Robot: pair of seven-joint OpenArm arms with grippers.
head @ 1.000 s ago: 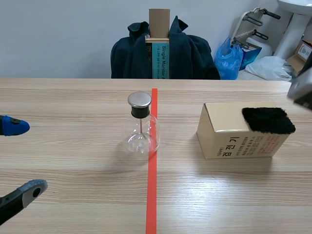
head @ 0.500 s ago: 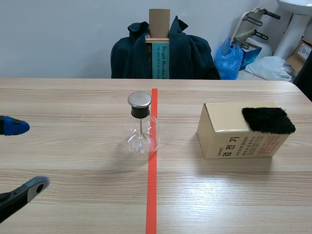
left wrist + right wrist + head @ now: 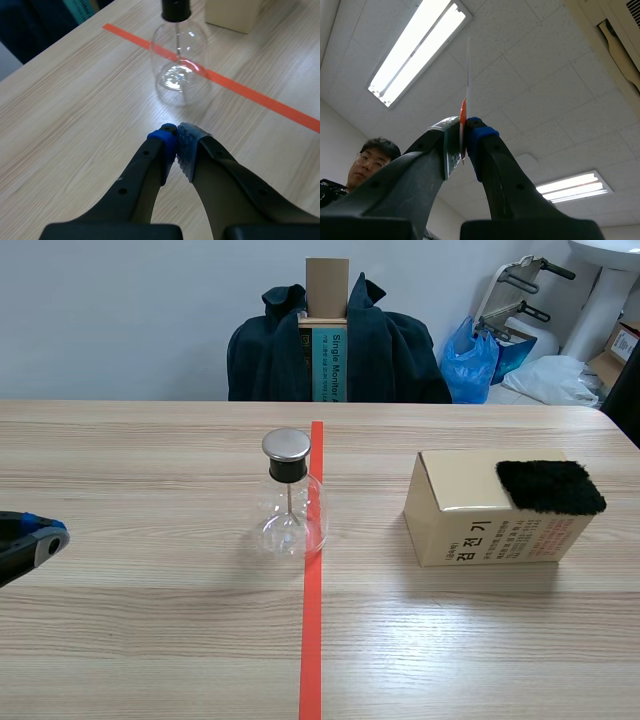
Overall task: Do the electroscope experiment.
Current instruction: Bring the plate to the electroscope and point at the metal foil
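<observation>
The electroscope (image 3: 291, 498), a clear glass bulb with a metal cap and a thin rod inside, stands on the table (image 3: 150, 640) at the tape line (image 3: 313, 620). To its right sits a box (image 3: 480, 525) with a black fur pad (image 3: 550, 486) on top. The left hand (image 3: 176, 137) hovers near the electroscope on its left, fingers pressed together on nothing. The right hand (image 3: 462, 130) points up at the ceiling, well away from the electroscope, pinched on a thin pale strip (image 3: 468, 70) with an orange-red lower end. The strip looks light and bendy, so gripping it by its end seems right. The electroscope is likely fragile, slick and top-heavy, and best steadied at the neck. The fur pad looks soft and should give when rubbed.
</observation>
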